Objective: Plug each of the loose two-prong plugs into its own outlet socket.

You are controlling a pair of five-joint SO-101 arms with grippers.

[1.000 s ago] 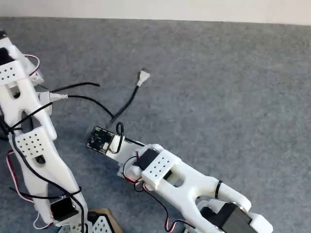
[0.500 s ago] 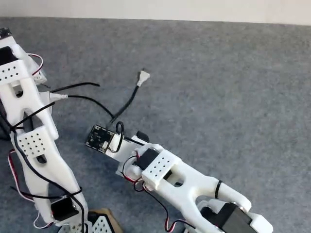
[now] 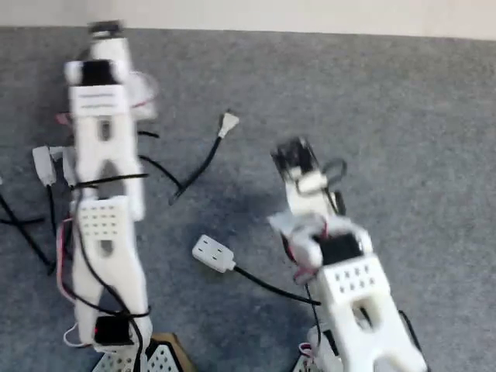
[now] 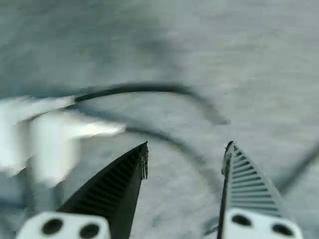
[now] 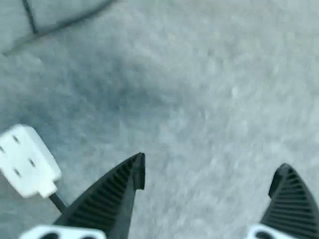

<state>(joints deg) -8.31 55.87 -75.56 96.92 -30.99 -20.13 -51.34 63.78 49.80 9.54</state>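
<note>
Two arms, both mine, stand over the grey table [image 3: 434, 116]. My left arm [image 3: 105, 155] stretches nearly straight away from its base, along the table's left side. My left gripper [image 4: 187, 147] points down with its jaws partly apart and nothing between them. Under it a black cord [image 4: 149, 89] curves across the table, and a blurred white plug [image 4: 55, 139] lies just off to one finger's side, not touched.

My right arm [image 3: 349, 279] rises from its base and bends at the elbow, with the wrist aimed toward the far edge. My right gripper [image 5: 212, 167] hangs over bare table, its jaws spread wide and holding nothing. The socket [image 3: 213, 253] lies flat between my two arms, well apart from my right fingers. Its own lead [image 3: 267, 285] runs back toward my right base. Another plug [image 3: 229, 122] lies farther out between the arms, loose on the table.
</note>
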